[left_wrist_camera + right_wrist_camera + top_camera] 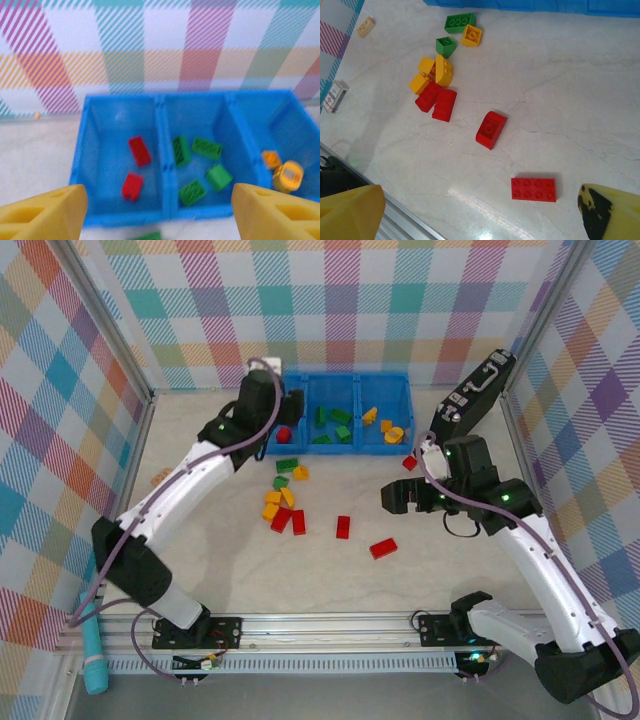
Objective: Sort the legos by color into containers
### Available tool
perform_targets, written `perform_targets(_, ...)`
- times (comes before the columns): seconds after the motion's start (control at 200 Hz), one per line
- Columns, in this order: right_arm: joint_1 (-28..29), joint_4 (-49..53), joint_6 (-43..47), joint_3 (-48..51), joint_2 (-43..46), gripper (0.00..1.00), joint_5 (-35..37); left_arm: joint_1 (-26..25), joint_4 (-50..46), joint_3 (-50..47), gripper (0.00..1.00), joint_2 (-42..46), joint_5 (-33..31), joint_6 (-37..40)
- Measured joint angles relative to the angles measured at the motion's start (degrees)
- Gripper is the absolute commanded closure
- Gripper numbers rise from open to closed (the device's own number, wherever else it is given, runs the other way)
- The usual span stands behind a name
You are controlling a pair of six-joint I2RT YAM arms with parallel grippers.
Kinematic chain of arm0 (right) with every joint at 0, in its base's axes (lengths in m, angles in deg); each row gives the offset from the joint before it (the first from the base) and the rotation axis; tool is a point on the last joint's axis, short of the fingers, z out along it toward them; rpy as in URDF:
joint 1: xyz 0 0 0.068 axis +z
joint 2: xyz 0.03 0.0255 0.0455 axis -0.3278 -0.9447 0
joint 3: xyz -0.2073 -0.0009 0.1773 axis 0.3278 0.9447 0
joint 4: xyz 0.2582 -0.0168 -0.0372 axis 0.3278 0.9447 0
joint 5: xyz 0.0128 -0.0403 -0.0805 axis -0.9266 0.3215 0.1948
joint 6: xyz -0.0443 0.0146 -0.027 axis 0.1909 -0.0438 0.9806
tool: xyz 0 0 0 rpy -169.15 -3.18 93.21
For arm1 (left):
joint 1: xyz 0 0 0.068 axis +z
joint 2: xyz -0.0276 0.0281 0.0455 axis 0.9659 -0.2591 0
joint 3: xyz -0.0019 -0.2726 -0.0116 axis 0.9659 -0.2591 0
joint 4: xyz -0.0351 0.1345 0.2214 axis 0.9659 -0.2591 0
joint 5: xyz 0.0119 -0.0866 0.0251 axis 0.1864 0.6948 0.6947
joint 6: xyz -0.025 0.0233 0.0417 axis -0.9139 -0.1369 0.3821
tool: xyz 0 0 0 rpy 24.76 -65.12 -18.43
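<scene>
Left pincer (158,202): yellow fingers (45,210) spread wide with nothing between them, held over the near wall of the blue tray (159,100); from above, its black wrist hides part of the left compartment.
Tan block (160,477): alone on the worktop (200,570) at far left, beside the left arm, well apart from all the bricks.
Small white box (335,96): at the worktop's left edge, print too small to read.
Left compartment (100,130): two red bricks (139,150), lying apart.
Middle compartment (200,117): four green bricks (207,148).
Right compartment (280,120): several yellow-orange bricks (287,176), partly cut off by the frame edge.
Loose cluster: in front of the tray, a flat green brick (459,22) touches an orange brick (471,35), with a small green brick (445,46) just beside; nearer the arms, yellow pieces (432,72) press against a red pair (437,100) lying side by side.
Rounded red brick (490,129): by itself, right of the cluster.
Flat red brick (533,189): farther right, closest to the right pincer.
Stray red brick (409,462): between the tray's right front corner and the right arm's wrist.
Right pincer (480,212): gaping wide and empty above the worktop; one finger bears a black smudge.
Black briefcase (472,395): tilted against the right wall, just right of the tray, behind the right arm.
</scene>
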Motion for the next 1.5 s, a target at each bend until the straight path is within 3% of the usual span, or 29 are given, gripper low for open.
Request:
perform_targets(0.115,0.00,-0.79,0.39,0.00,-1.18,0.01,-0.02,0.00,-0.22,-9.09,0.21,0.44,-0.61,-3.13)
perform_targets(0.295,0.00,-2.16,0.42,0.00,-2.80,0.01,-0.24,0.00,-0.39,-14.03,0.18,-5.31,-0.09,-7.26)
perform_targets(0.65,0.00,-6.19,0.39,0.68,-2.84,0.01,-0.46,0.44,2.47,-9.64,0.14,-17.99,3.45,-10.60)
perform_targets(1.175,0.00,-7.65,1.25,1.16,-5.25,0.01,-0.72,3.10,3.06,-4.44,0.12,-28.28,4.07,-12.17)
perform_targets(1.495,0.00,-7.85,1.22,1.31,-6.21,0.01,-0.96,4.04,3.06,-2.49,0.12,-30.23,4.02,-12.17)
